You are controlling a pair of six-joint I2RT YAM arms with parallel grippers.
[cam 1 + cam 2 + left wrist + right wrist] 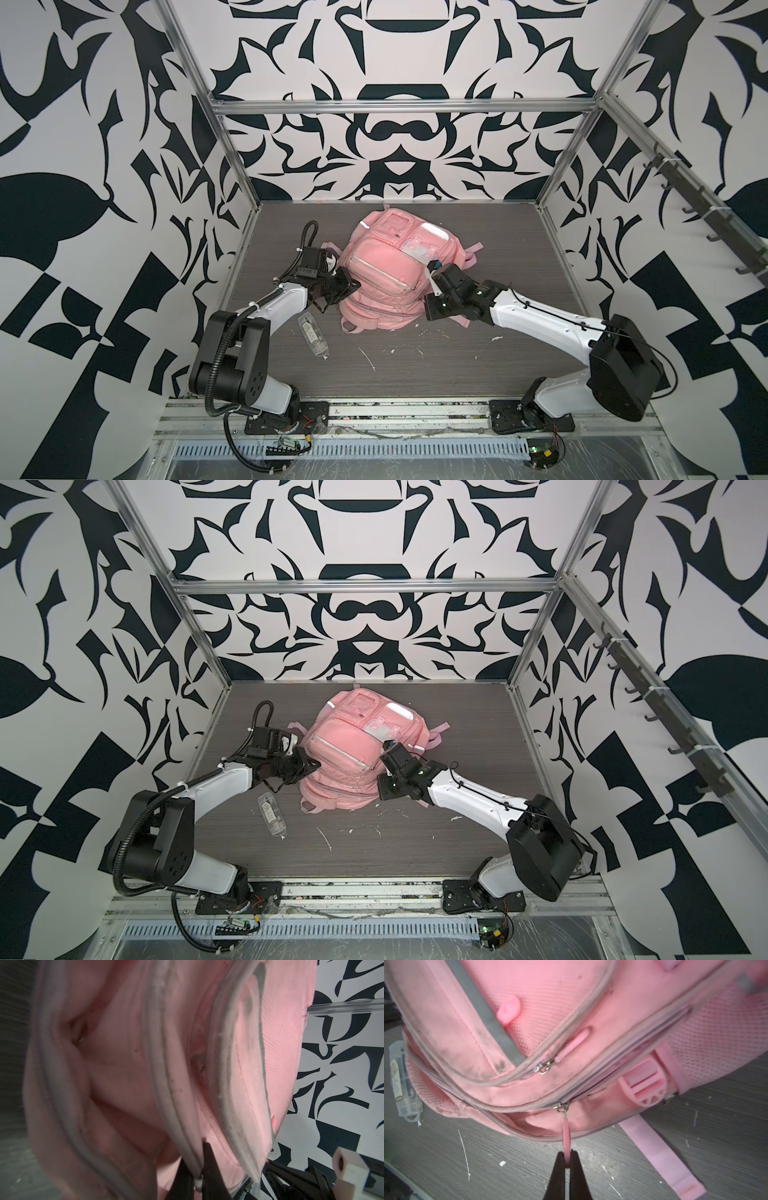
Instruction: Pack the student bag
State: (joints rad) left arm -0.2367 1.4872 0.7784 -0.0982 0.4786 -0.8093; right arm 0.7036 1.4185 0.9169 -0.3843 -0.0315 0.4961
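The student bag [386, 270] [349, 746], a pink backpack, lies front up in the middle of the dark table in both top views. My left gripper [351, 286] [313, 766] is at its left side. In the left wrist view this gripper [196, 1157] is shut on a grey-edged zip seam [193, 1153] of the bag. My right gripper [428, 309] [381, 788] is at the bag's near right corner. The right wrist view shows it [567, 1154] shut on a pink zipper pull [566, 1132] hanging from a slider [561, 1107]. A gap in the zip [533, 1122] shows beside the slider.
A clear plastic case [312, 336] [271, 814] [402, 1084] lies on the table left of the bag, near my left arm. A loose pink strap [660, 1157] and a buckle [643, 1086] trail from the bag. White scraps [368, 359] dot the table front. Patterned walls enclose three sides.
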